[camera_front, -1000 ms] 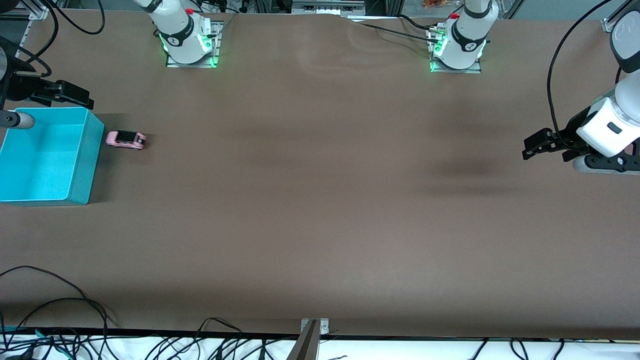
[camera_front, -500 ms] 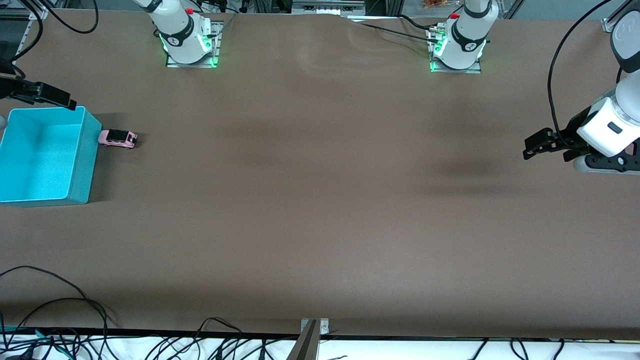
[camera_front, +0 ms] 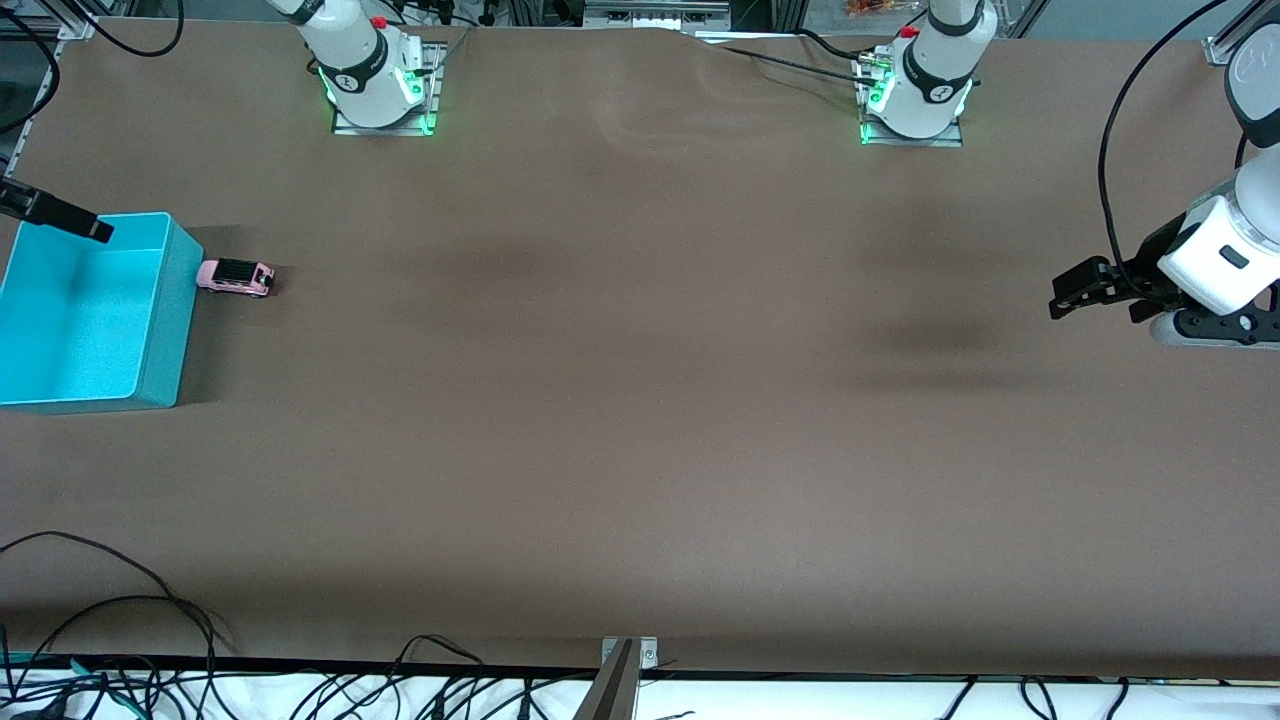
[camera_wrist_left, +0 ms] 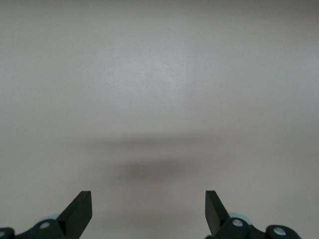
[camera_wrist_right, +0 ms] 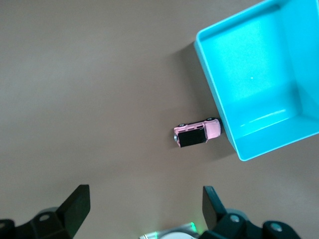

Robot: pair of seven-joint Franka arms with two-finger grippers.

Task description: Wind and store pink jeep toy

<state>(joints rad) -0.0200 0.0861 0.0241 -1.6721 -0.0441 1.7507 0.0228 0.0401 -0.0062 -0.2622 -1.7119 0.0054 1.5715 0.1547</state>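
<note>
pink jeep toy (camera_wrist_right: 197, 134) sits nose against the turquoise bin (camera_wrist_right: 299, 127), below the empty, spread jaws of the right gripper (camera_wrist_right: 144, 206). left gripper (camera_wrist_left: 148, 211) waits, jaws apart. descending there risks clipping the bin wall.

A wide brown table (camera_front: 640, 400) fills almost the whole front view, its cover matte and plain. Near the edge farthest from the front camera the cover rises in a shallow wrinkle (camera_front: 655, 115). Soft dark shadows (camera_front: 940, 345) lie across the middle and toward the left arm's end. Green light (camera_front: 380, 125) glows on the surface at two spots along that same edge. At the edge nearest the camera runs a white strip (camera_front: 800, 700) crossed by loose black cables (camera_front: 120, 640), with a small metal bracket (camera_front: 630, 652) at its middle. Metal framing (camera_front: 660, 12) shows past the table's top edge.
</note>
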